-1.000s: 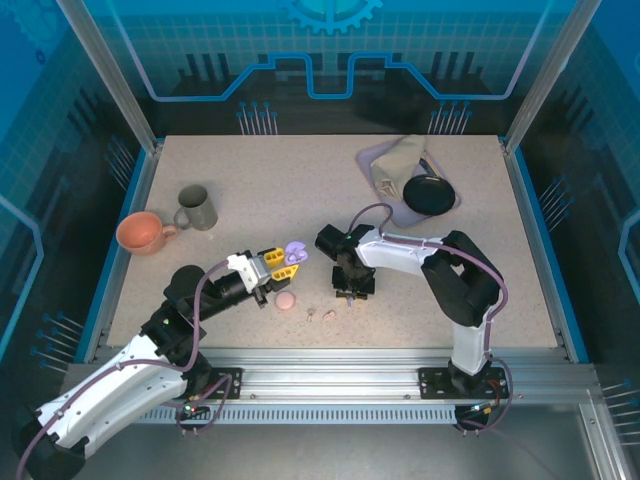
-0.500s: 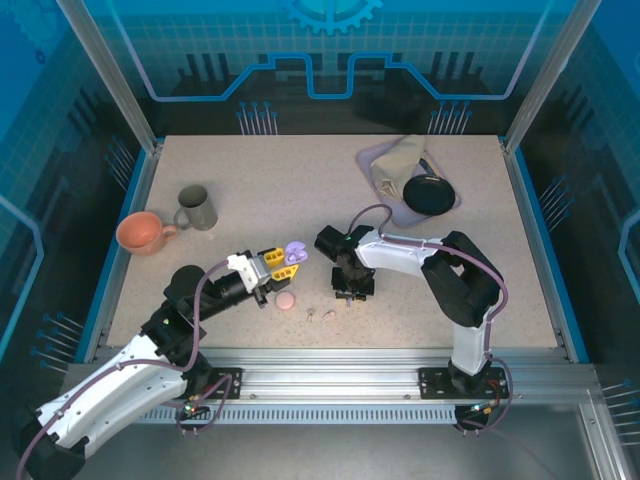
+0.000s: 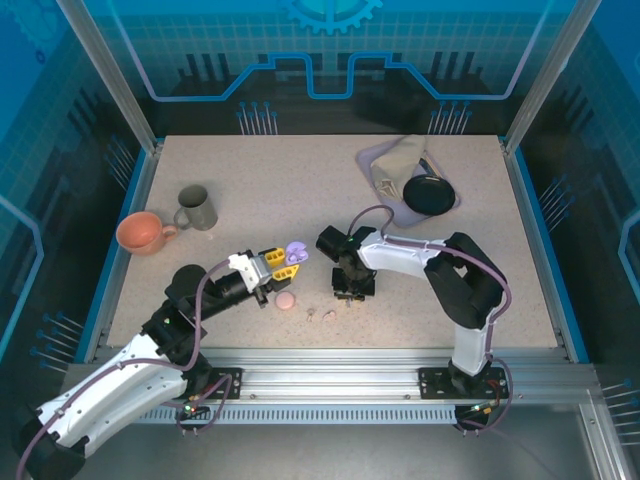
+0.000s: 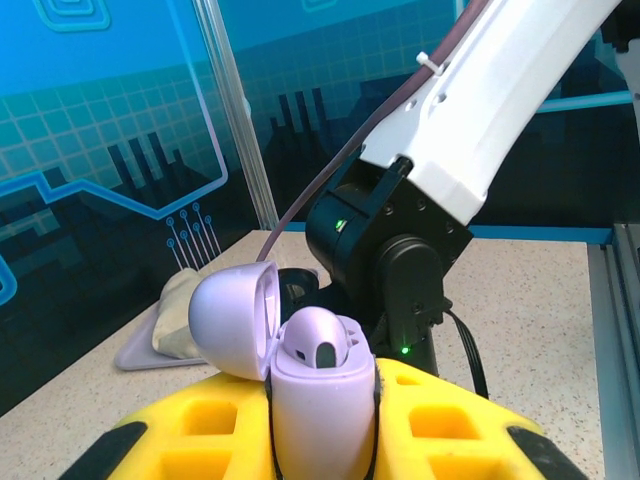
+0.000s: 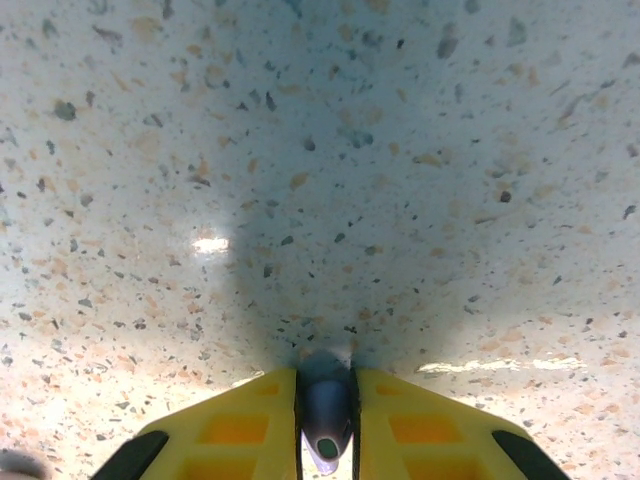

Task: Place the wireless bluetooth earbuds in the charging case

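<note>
My left gripper (image 3: 284,262) is shut on the body of a lavender charging case (image 4: 322,400), held up off the table. Its lid (image 4: 232,318) hangs open to the left, and one lavender earbud (image 4: 322,345) sits in it. The same case (image 3: 294,250) shows just left of the right wrist. My right gripper (image 3: 348,291) points straight down at the tabletop. Its yellow fingers (image 5: 238,428) are shut on a small lavender-looking earbud (image 5: 327,412), whose tip touches the speckled surface. Two pale pink earbuds (image 3: 311,314) (image 3: 329,315) lie loose by a pink case (image 3: 286,300).
A grey mug (image 3: 197,208) and an orange cup (image 3: 142,232) stand at the left. At the back right a lavender tray (image 3: 372,158) holds a folded cloth (image 3: 398,160) and a black round object (image 3: 428,195). The right arm (image 4: 480,100) looms right behind the held case.
The right gripper's fingers have closed the last bit onto the earbud at the table. Both arms have stayed almost in place.
</note>
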Available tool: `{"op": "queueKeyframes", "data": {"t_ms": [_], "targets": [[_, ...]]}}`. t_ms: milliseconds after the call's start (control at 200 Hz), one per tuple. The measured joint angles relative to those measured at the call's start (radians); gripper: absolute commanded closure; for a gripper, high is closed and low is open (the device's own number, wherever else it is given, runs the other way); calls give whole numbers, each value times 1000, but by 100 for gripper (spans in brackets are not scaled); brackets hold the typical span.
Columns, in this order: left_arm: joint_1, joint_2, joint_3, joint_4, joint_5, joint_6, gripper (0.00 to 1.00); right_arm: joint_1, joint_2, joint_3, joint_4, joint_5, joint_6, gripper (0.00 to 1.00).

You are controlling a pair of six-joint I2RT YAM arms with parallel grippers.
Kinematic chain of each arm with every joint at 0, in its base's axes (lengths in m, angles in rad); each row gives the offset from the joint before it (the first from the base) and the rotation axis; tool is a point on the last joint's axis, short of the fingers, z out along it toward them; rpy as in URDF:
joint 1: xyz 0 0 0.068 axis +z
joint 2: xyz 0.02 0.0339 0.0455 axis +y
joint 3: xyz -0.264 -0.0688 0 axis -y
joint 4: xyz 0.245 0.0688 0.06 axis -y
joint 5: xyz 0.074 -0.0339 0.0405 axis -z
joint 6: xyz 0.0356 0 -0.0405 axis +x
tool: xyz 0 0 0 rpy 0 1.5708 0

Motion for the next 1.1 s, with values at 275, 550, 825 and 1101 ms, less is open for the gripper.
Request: {"op": "queueKeyframes", "data": {"t_ms": [275, 550, 825, 1101], "targets": [[0, 27, 0, -8, 0, -11, 100, -13, -62, -71, 75, -18, -46, 81], [0, 75, -18, 3, 0, -84, 100, -48, -249, -219, 225, -18, -118, 81], [0, 129, -26, 33, 0, -180, 100, -119, -622, -393, 399, -42, -216, 80], [0, 217, -22, 129, 11, -264, 100, -223, -976, -445, 553, -147, -285, 79]]}}
